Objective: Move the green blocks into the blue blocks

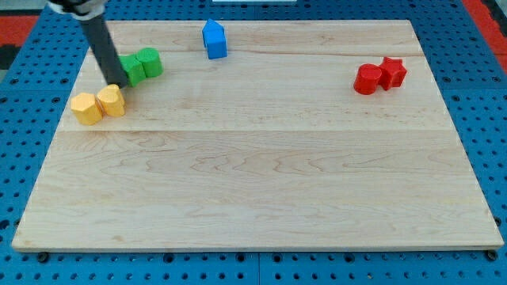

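Two green blocks sit at the view's top left: a round green block (150, 62) and a second green block (132, 70) touching its left side, partly hidden by my rod. My tip (116, 82) rests at the lower left edge of that second green block, just above the yellow blocks. Two blue blocks (214, 39), a triangular one and a box-shaped one, touch near the view's top centre, well to the right of the green pair. Only two blue blocks show.
Two yellow blocks (99, 104) lie side by side just below my tip at the left. A red round block (367, 80) and a red star-shaped block (392, 72) touch at the upper right. The wooden board (261, 174) lies on a blue pegboard.
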Robot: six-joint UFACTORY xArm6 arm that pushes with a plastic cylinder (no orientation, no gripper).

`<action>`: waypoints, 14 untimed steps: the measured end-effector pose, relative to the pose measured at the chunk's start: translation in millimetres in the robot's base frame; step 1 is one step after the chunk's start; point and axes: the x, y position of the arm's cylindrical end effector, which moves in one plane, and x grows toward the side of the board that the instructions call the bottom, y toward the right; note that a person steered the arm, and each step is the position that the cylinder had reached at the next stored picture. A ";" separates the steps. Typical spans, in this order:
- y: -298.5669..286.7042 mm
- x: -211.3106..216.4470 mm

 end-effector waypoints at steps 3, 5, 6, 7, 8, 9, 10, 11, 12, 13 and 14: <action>3.7 -21.1; -36.8 -26.0; -22.7 -40.7; -16.9 -61.4; -8.8 -68.5; -7.2 -72.1; -9.1 -71.5; -9.3 -64.1; -9.3 -62.4; -9.2 -59.9; 1.2 -50.6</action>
